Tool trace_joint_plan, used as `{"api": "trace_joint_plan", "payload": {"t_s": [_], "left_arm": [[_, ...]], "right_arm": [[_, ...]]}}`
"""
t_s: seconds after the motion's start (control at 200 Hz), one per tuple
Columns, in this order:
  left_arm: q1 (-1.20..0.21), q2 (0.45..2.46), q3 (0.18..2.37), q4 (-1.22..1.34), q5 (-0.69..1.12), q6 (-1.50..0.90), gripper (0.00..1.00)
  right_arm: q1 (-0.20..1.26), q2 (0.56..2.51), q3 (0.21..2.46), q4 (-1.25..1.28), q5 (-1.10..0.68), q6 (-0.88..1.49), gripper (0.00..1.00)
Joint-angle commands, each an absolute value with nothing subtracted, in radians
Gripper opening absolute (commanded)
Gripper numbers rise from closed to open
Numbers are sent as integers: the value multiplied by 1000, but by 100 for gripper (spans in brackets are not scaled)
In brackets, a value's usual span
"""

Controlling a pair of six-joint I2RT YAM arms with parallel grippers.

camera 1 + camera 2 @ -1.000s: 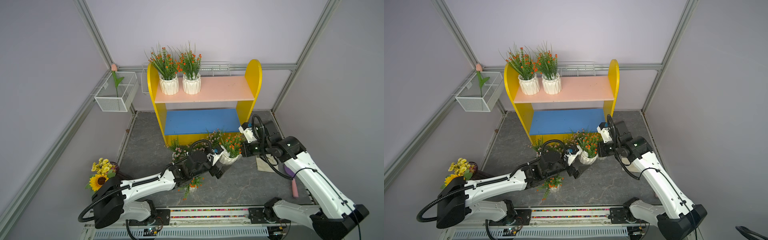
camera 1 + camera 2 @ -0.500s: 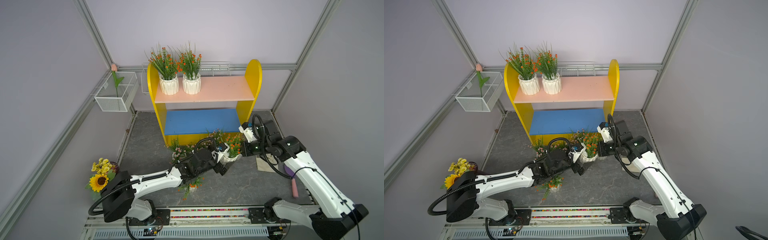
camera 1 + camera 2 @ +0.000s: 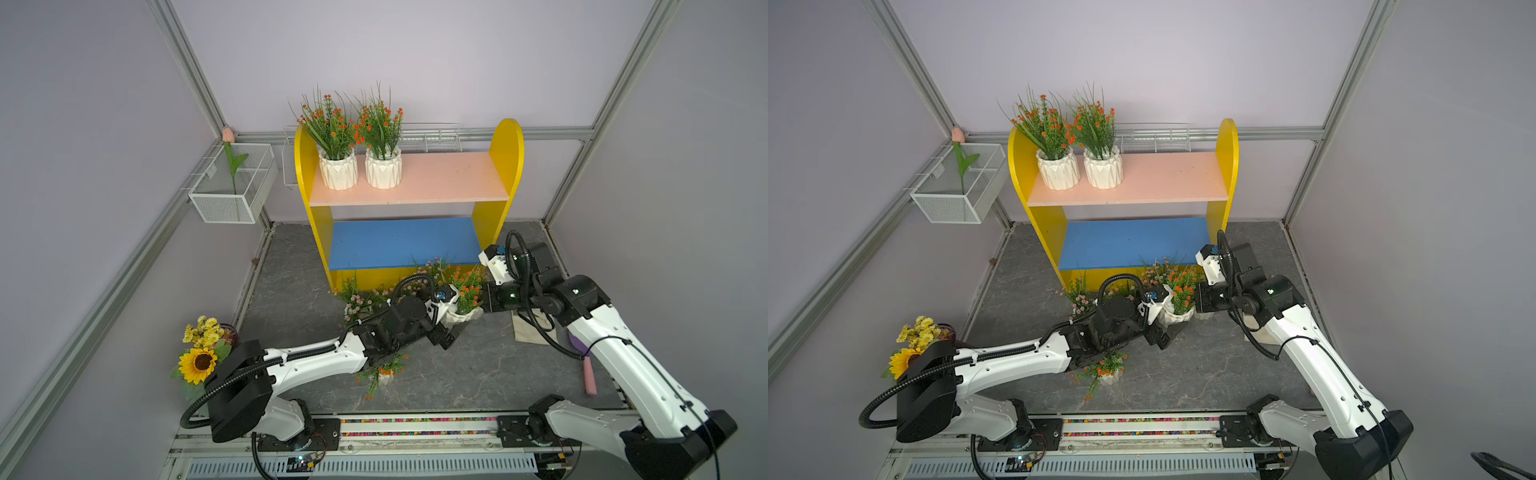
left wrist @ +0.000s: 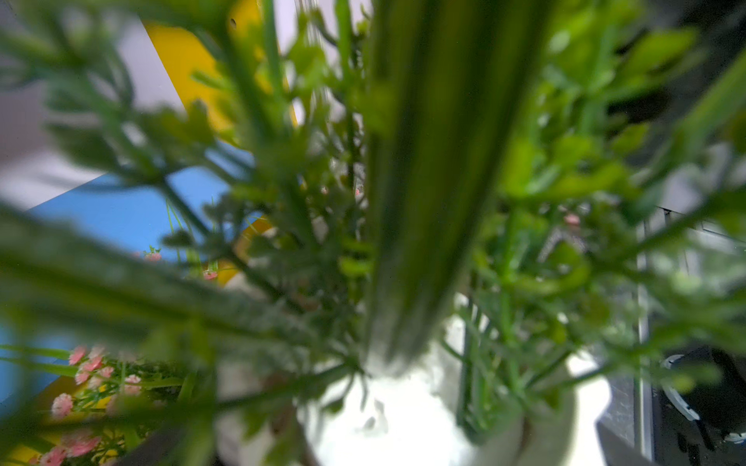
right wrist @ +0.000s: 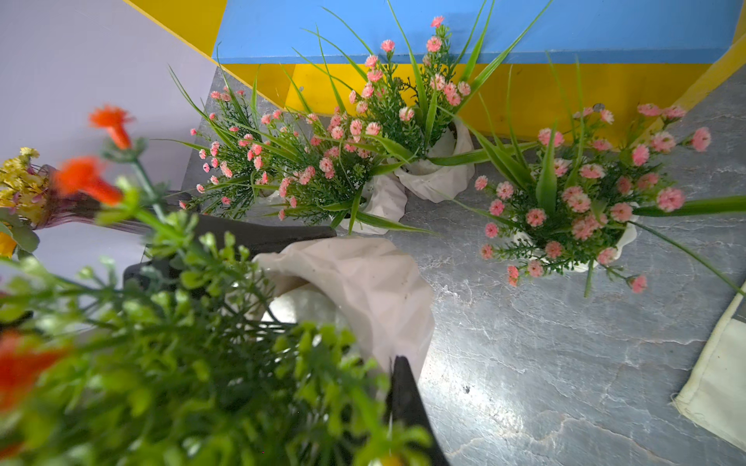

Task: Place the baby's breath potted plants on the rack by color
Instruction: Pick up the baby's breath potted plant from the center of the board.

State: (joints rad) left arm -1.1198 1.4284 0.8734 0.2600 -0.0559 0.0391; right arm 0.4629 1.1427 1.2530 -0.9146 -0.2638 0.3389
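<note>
My right gripper [image 3: 478, 308] is shut on the rim of a white pot [image 3: 462, 316] of orange-flowered baby's breath, held tilted well above the floor in front of the rack [image 3: 449, 178]. One black finger [image 5: 403, 403] shows against the pot wall; foliage hides the other. My left gripper [image 3: 451, 326] is open, its jaws standing either side of that pot's base. Two orange-flowered plants [image 3: 337, 166] [image 3: 383, 166] stand on the pink upper board. Another orange one [image 3: 384, 374] lies on the floor under my left arm. Four pink-flowered plants [image 5: 290, 169] [image 5: 403, 101] [image 5: 577, 201] sit before the blue board.
A sunflower bouquet [image 3: 203, 353] stands at the front left. A wire basket [image 3: 232, 199] with a pink tulip hangs on the left wall, and another wire basket [image 3: 432, 133] hangs behind the rack. A cloth [image 3: 532, 328] and a pink stick [image 3: 590, 380] lie at the right.
My left arm has moved only slightly right, its open jaws still at the pot that the right gripper holds. The right arm and the pot have hardly moved.
</note>
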Motion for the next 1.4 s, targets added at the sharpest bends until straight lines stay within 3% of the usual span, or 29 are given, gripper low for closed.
{"api": "trace_joint_plan", "payload": {"t_s": [0.0, 0.355, 0.47, 0.675, 0.8, 0.97, 1.23, 1.395], "left_arm": [[-1126, 1450, 928, 321, -71, 27, 100], [-1127, 1458, 941, 332, -87, 17, 98], [-1127, 1457, 937, 340, -87, 15, 91], [-1127, 1451, 932, 348, -77, 17, 70], [-1127, 1438, 924, 348, -76, 19, 48], [-1126, 1413, 921, 344, -84, 12, 33], [-1127, 1392, 948, 288, -87, 19, 23], [-1126, 1385, 980, 232, -77, 23, 23]], "right_arm": [[479, 1105, 1229, -823, -445, 404, 8], [481, 1080, 1194, -785, -484, 446, 8], [482, 1072, 1178, -776, -484, 453, 8], [482, 1071, 1161, -770, -482, 451, 10], [482, 1069, 1158, -774, -471, 445, 14], [479, 1060, 1157, -777, -447, 437, 22], [476, 1062, 1142, -761, -438, 438, 23], [463, 1044, 1131, -759, -421, 440, 27]]}}
